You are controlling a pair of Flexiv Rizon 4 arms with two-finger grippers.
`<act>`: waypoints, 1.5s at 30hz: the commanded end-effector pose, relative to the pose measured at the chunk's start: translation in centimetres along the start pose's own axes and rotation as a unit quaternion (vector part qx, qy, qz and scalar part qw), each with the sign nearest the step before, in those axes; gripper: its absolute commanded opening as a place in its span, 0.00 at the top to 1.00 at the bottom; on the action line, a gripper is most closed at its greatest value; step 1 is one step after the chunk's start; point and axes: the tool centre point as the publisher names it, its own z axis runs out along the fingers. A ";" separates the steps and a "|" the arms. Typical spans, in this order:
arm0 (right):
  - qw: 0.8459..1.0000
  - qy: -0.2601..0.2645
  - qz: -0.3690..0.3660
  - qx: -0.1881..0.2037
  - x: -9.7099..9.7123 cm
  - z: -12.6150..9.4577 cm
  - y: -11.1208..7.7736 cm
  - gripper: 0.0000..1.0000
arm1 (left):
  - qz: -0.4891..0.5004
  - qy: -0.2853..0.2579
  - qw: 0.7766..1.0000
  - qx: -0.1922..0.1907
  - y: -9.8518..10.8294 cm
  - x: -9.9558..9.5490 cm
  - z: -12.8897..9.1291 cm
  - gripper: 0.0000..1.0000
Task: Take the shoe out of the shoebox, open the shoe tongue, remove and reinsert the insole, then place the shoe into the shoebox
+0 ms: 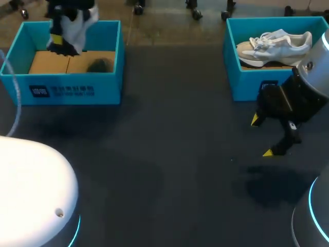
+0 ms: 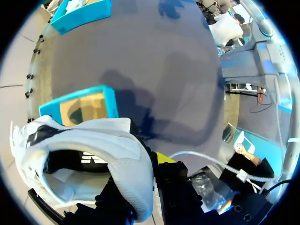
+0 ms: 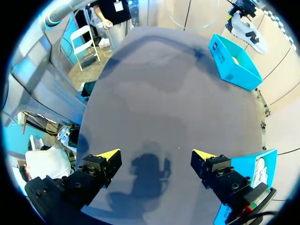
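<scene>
Two shoeboxes, two shoes: left jaws clench one white, black-lined shoe over left shoebox; second shoe sits in right shoebox; right jaws released.

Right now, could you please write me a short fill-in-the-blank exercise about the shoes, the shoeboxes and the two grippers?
1. The left gripper is shut on a white ____, lifted above the empty shoebox.
2. A second shoe lies inside the other shoebox, the one nearest the ____ gripper.
3. The right gripper hangs over the bare table with its fingers ____ and nothing between them.

Missing words: shoe; right; open.
</scene>
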 end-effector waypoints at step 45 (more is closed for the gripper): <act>1.000 0.001 0.000 0.001 -0.1 0.2 0.0 0.00 | 0.327 -0.046 0.943 -0.039 10.6 -8.4 4.3 1.00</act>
